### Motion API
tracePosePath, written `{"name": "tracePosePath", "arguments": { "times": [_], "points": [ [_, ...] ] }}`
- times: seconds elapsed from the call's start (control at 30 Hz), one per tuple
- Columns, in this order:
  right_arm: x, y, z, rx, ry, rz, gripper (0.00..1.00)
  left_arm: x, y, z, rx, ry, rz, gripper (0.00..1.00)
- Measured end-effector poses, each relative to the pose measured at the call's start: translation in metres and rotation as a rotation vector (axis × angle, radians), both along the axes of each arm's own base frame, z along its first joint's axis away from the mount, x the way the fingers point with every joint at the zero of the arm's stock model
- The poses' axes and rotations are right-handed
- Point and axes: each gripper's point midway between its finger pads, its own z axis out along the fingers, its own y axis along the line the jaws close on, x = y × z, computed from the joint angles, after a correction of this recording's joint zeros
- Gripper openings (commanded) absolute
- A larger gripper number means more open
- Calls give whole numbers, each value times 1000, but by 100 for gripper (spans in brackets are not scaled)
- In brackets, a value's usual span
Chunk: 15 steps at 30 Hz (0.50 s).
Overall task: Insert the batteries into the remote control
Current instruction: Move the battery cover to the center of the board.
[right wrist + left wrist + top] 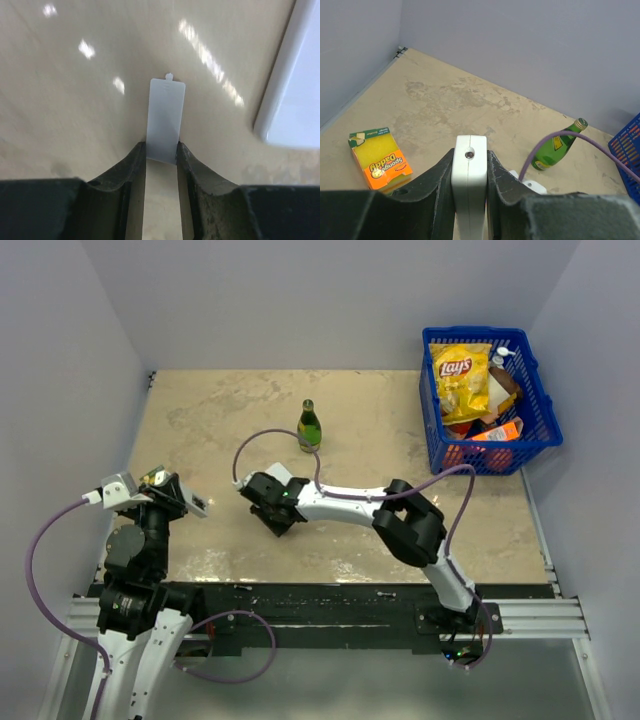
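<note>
You're gripping with both arms.
Your left gripper [470, 154] is clamping a white bar [468, 195]; your right gripper [161, 147] is pinching a tabbed white plate [166, 112].

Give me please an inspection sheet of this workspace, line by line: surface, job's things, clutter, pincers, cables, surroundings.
Surface: beige table, mottled with stains.
Job's things: white bar, probably the remote control, held end-on; thin white lid with a tab, held; batteries: nothing seen.
Clutter: green bottle, standing; sponge pack, lying flat; blue basket holding a chips bag and other packs.
Pincers: left pincer shut on the white bar; right pincer shut on the thin white lid, close over the table.
Cables: purple cable looping off the left arm; second purple cable along the right arm.
Surroundings: grey walls on three sides.
</note>
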Motion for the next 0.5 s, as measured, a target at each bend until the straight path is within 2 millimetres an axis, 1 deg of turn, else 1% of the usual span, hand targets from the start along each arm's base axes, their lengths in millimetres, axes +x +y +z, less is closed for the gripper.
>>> {"name": "tracePosePath", "arguments": {
  "times": [0.07, 0.1, 0.13, 0.17, 0.2, 0.23, 0.27, 0.3, 0.37, 0.4, 0.47, 0.5],
  "points": [
    [-17, -24, -1, -37, 39, 21, 21, 0, 0, 0, 0, 0, 0, 0],
    [-28, -39, -2, -59, 65, 33, 22, 0, 0, 0, 0, 0, -1, 0],
    [-35, -50, -2, -76, 83, 39, 24, 0, 0, 0, 0, 0, -2, 0],
    [-44, -62, -2, -93, 105, 48, 29, 0, 0, 0, 0, 0, -3, 0],
    [-51, -72, -3, -107, 125, 55, 31, 0, -1, 0, 0, 0, -3, 0],
    [-60, -85, -4, -125, 146, 62, 33, 0, -1, 0, 0, 0, -3, 0],
    [-66, -94, -3, -137, 162, 67, 39, 0, -1, 0, 0, 0, -3, 0],
    [-73, -105, -5, -155, 177, 71, 42, 0, -1, 0, 0, 0, -4, 0],
    [-80, -117, -7, -181, 197, 72, 50, 0, -1, 0, 0, 0, -4, 0],
    [-81, -120, -7, -189, 202, 72, 51, 0, -1, 0, 0, 0, -4, 0],
    [-81, -121, -7, -193, 203, 74, 55, 0, -1, 0, 0, 0, -6, 0],
    [-81, -122, -7, -194, 203, 73, 56, 0, -1, 0, 0, 0, -7, 0]
  ]
}}
